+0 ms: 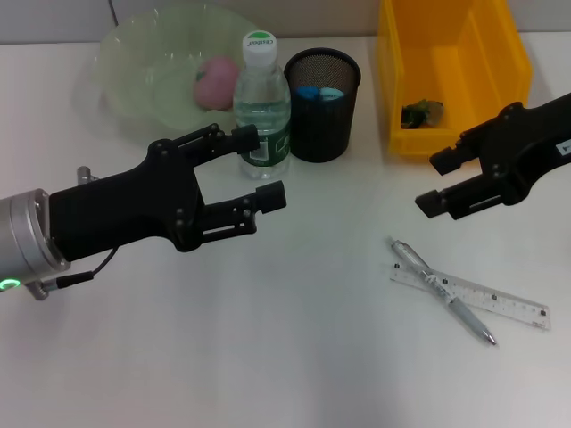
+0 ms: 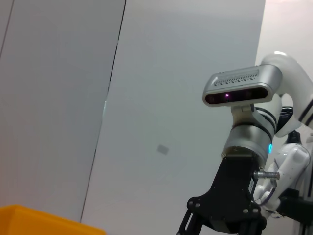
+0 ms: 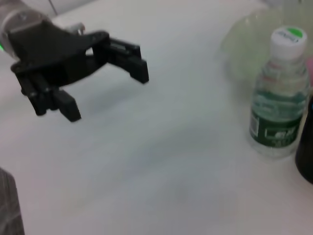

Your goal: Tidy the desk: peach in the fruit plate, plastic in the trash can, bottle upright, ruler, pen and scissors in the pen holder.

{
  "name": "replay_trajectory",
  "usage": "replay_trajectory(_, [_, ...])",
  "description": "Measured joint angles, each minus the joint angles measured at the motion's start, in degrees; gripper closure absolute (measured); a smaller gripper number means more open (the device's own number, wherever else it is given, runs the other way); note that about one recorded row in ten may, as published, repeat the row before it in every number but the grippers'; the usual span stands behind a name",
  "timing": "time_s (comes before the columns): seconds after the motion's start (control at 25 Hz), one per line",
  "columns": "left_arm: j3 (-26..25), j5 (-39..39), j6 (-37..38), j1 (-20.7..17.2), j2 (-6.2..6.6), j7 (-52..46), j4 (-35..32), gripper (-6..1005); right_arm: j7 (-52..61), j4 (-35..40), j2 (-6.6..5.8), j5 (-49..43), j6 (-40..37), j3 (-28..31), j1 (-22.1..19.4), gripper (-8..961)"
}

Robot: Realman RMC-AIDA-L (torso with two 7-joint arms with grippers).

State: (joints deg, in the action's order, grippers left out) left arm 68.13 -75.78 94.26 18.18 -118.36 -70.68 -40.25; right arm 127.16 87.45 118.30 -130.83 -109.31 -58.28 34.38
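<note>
Your left gripper (image 1: 259, 167) hangs with jaws apart, holding nothing, just short of the clear plastic water bottle with the white cap (image 1: 261, 105). The bottle stands upright beyond the fingertips, so that step reads as done. The pink peach (image 1: 217, 82) lies in the translucent pale-green fruit plate (image 1: 134, 67), farther off behind the bottle. Beside the bottle stands the black mesh pen holder (image 1: 322, 104), with blue-topped items already inside; whether these are the scissors you cannot tell.

Your right gripper (image 1: 437, 181) hovers with jaws spread and empty, its arm reaching in from the right, fingers pointing toward the middle of the white desk (image 1: 268, 339). Just below and near it lie the silver pen (image 1: 441, 289) and the clear plastic ruler (image 1: 482, 300), crossed and touching flat on the desk. Beyond it, the yellow bin serving as trash can (image 1: 451, 62) holds a dark crumpled scrap (image 1: 421, 113).

Judgement: pen and ruler remain; the right gripper is better placed for them.
</note>
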Motion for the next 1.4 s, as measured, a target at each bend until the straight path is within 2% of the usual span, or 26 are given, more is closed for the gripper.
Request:
replay_trajectory(0.16, [0.0, 0.0, 0.5, -0.1, 0.05, -0.2, 0.0, 194, 3.8, 2.0, 0.31, -8.0, -3.3, -3.8, 3.6, 263])
replay_trajectory(0.72, [0.0, 0.0, 1.0, -0.3, 0.01, 0.1, 0.0, 194, 8.4, 1.0, 0.69, -11.6, -4.2, -11.9, 4.8, 241])
replay_trajectory(0.96, [0.0, 0.0, 0.8, 0.0, -0.03, 0.1, 0.0, 194, 9.1, -0.9, 1.05, -16.2, 0.1, -18.6, 4.3, 231])
replay_trajectory(1.4, [-0.4, 0.0, 0.5, 0.0, -0.03, 0.8, 0.5, 194, 9.1, -7.0, 1.14, -16.5, 8.6, -25.3, 4.0, 231])
